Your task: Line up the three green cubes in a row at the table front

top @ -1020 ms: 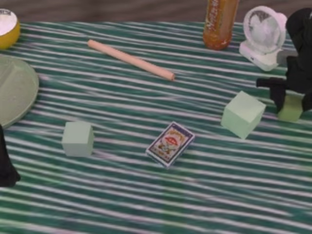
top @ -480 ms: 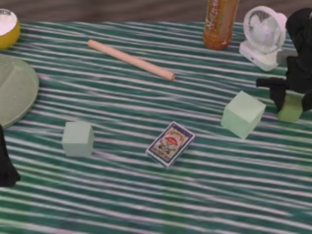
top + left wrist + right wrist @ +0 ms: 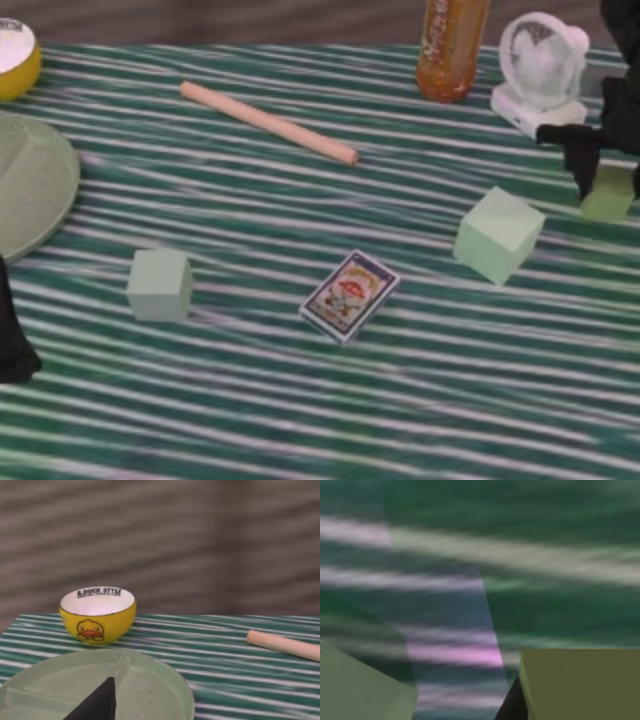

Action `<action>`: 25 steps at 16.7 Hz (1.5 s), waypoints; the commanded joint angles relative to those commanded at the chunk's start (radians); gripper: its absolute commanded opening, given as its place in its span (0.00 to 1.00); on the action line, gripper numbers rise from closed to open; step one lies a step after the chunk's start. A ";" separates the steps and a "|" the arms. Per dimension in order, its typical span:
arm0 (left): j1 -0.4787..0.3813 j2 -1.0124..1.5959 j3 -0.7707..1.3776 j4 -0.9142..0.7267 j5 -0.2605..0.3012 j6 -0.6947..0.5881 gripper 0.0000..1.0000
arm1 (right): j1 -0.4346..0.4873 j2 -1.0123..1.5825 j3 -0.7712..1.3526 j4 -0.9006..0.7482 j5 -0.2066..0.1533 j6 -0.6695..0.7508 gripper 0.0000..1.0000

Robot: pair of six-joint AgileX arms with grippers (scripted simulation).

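Note:
My right gripper (image 3: 608, 183) is at the table's right edge, shut on the small olive-green cube (image 3: 607, 196) and holding it just above the cloth. The right wrist view shows that olive cube (image 3: 580, 685) close up, with the large pale mint cube (image 3: 360, 690) beside it. In the top view the large mint cube (image 3: 498, 235) rests tilted on the striped table (image 3: 300, 400), left of the gripper. At centre-left stands the medium mint cube (image 3: 159, 284). My left gripper (image 3: 12, 350) is parked at the left edge.
A playing-card box (image 3: 350, 295) lies mid-table between the two mint cubes. Farther back are a wooden rod (image 3: 268, 123), an orange bottle (image 3: 452, 45) and a white fan (image 3: 543, 70). A pale green plate (image 3: 30, 180) and a yellow duck bowl (image 3: 15, 55) sit at the left.
The right gripper has risen and shifted slightly right and back, carrying the small olive cube off the cloth. Everything else is as before.

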 joint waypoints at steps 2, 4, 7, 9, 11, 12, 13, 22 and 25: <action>0.000 0.000 0.000 0.000 0.000 0.000 1.00 | 0.003 -0.018 0.029 -0.038 0.000 -0.002 0.00; 0.000 0.000 0.000 0.000 0.000 0.000 1.00 | 0.003 -0.020 0.032 -0.042 0.000 -0.002 0.00; 0.000 0.000 0.000 0.000 0.000 0.000 1.00 | 0.000 -0.019 0.028 -0.039 -0.001 0.002 0.00; 0.000 0.000 0.000 0.000 0.000 0.000 1.00 | 0.035 -0.046 -0.005 -0.031 0.000 0.030 0.00; 0.000 0.000 0.000 0.000 0.000 0.000 1.00 | 0.110 -0.101 -0.074 -0.017 0.002 0.087 0.00; 0.000 0.000 0.000 0.000 0.000 0.000 1.00 | 0.156 -0.135 -0.118 -0.008 0.003 0.124 0.00; 0.000 0.000 0.000 0.000 0.000 0.000 1.00 | 0.208 -0.173 -0.167 0.001 0.004 0.165 0.00; 0.000 0.000 0.000 0.000 0.000 0.000 1.00 | 0.673 -0.516 -0.611 0.089 0.012 0.509 0.00; 0.000 0.000 0.000 0.000 0.000 0.000 1.00 | 0.690 -0.533 -0.628 0.094 0.013 0.525 0.00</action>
